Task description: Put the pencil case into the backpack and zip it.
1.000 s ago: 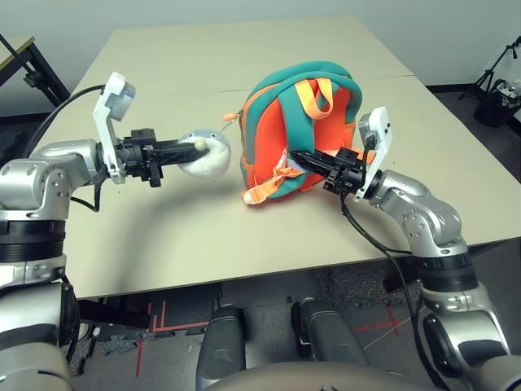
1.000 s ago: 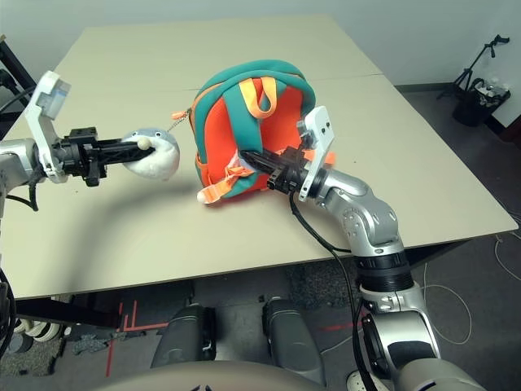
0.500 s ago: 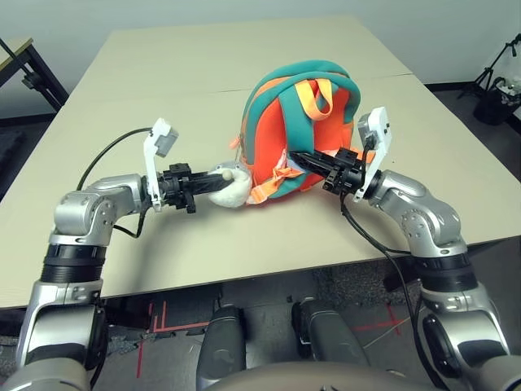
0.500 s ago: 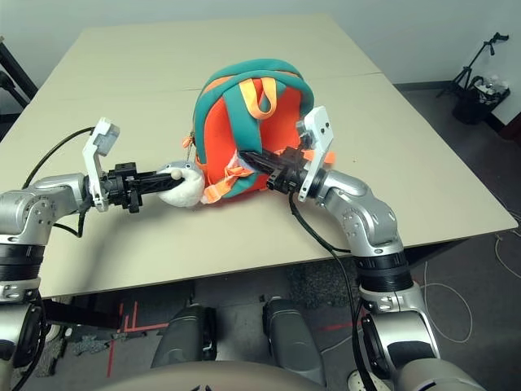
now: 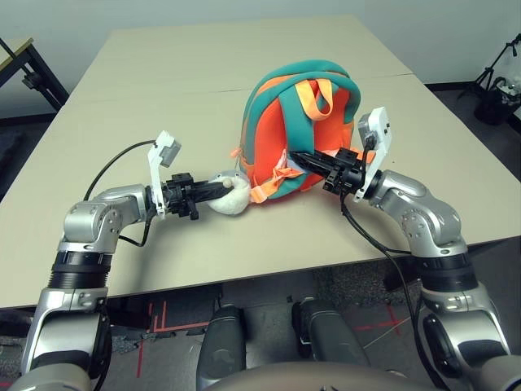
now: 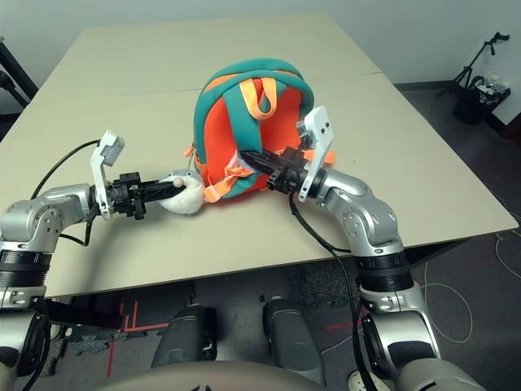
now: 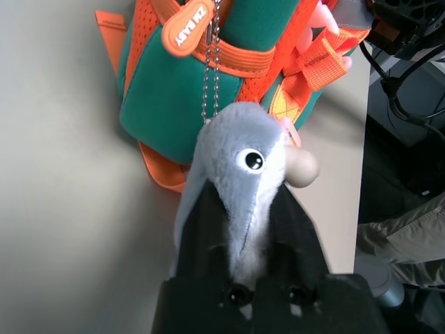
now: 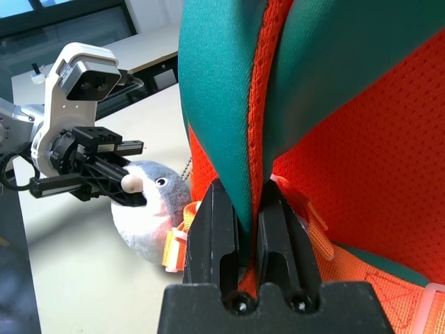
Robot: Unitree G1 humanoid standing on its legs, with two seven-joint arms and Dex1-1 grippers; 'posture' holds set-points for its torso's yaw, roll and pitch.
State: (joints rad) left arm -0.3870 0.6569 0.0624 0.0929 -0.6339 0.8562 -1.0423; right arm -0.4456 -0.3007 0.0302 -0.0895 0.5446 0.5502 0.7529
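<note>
Standing upright mid counter (image 5: 163, 73): backpack (image 5: 269, 155), soft, rounded, teal and orange, orange straps. Right claw (image 8: 240, 209) pinched together on teal strap edge of backpack. Left claw (image 7: 243, 216) clamped around fuzzy grey-white plush head (image 7: 240, 156), low beside backpack, hanging from it by small metal chain (image 7: 211, 69). Backpack top looks closed.

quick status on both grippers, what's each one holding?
Left gripper: closed on the plush head.
Right gripper: shut on the backpack, pinching its teal strap.
</note>
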